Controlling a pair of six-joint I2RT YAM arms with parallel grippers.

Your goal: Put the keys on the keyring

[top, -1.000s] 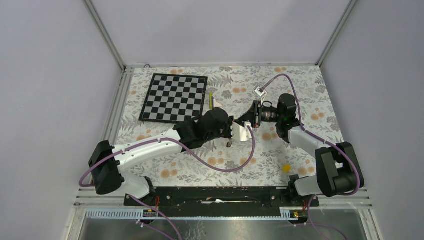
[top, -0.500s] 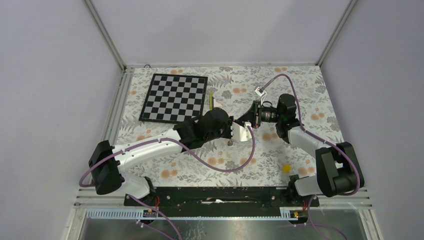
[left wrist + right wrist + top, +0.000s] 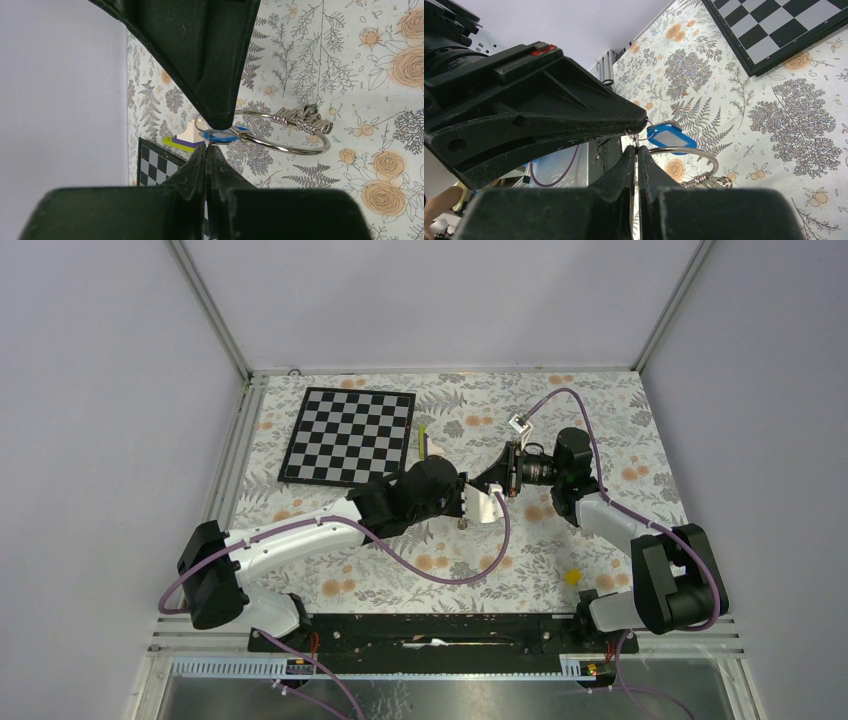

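My two grippers meet tip to tip above the middle of the floral mat. The left gripper is shut on the thin wire loop of the blue-tagged key. The right gripper is shut on the silvery keyring, which arcs out to the right in the left wrist view. The ring's fan of small metal pieces hangs at its far side. I cannot make out the black-headed key for certain.
A chessboard lies at the back left. A white, purple and yellow-green block stack sits beside it. A small yellow block lies front right. Purple cables loop over both arms.
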